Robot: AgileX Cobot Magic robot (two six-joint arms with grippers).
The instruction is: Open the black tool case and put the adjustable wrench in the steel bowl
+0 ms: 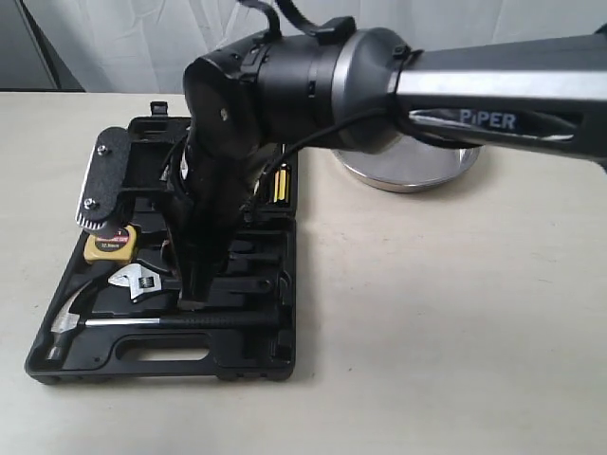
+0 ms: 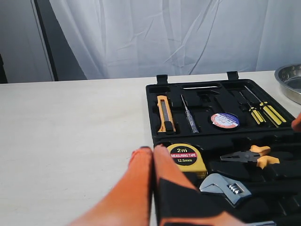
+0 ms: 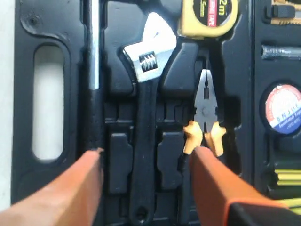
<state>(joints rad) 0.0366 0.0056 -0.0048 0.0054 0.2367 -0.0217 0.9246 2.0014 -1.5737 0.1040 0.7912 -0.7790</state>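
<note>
You've got a black tool case point(image 1: 247, 365) on a beige table point(image 1: 455, 332). Inside the case: adj. wrench point(image 3: 143, 117) w/ silver head, black handle; pliers point(image 3: 205, 117) w/ orange grips; yellow tape measure point(image 2: 186, 157), red label. Beside the case, steel bowl point(image 1: 408, 175) shiny silver; right gripper point(image 3: 146, 151) fingers point(image 3: 70, 193) orange.

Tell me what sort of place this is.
Probably a robotics lab test bench, not a real workshop: a plain off-white tabletop, a white curtain backdrop, and a black-and-grey robot arm marked PIPER over an open black plastic tool case.
</note>
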